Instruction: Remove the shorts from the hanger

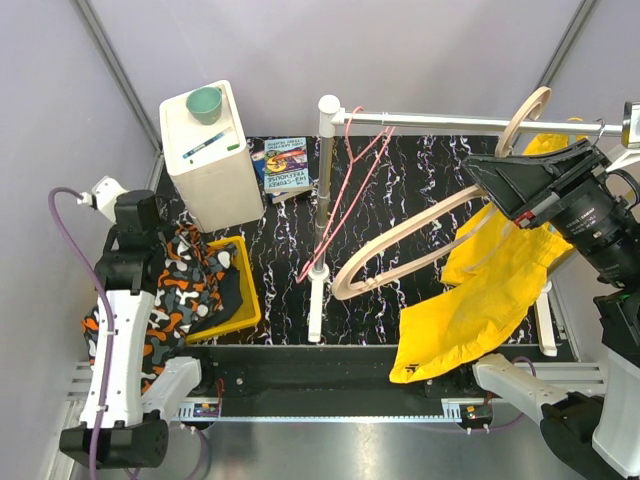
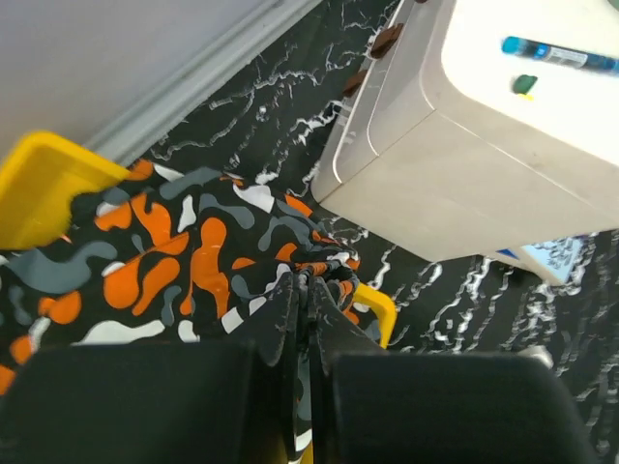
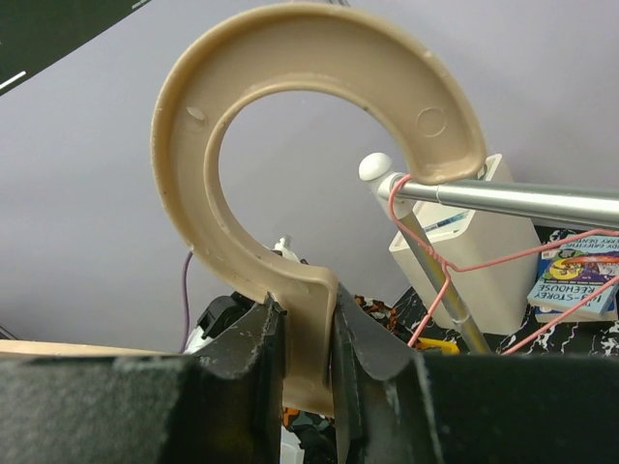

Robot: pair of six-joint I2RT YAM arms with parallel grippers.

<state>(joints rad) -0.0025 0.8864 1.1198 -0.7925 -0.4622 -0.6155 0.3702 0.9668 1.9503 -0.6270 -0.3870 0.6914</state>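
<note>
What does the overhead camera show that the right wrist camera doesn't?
Only overhead: the yellow shorts hanging behind the beige hanger, and the teal cup. Only the right wrist: the right fingers clamped on the hanger's neck below its hook. Both: the hook off the metal rail, the white box, the patterned cloth.

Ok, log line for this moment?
left hand: shut on camo garment over bin | right hand: shut on hanger neck, hook off rail | yellow shorts: behind hanger
</note>
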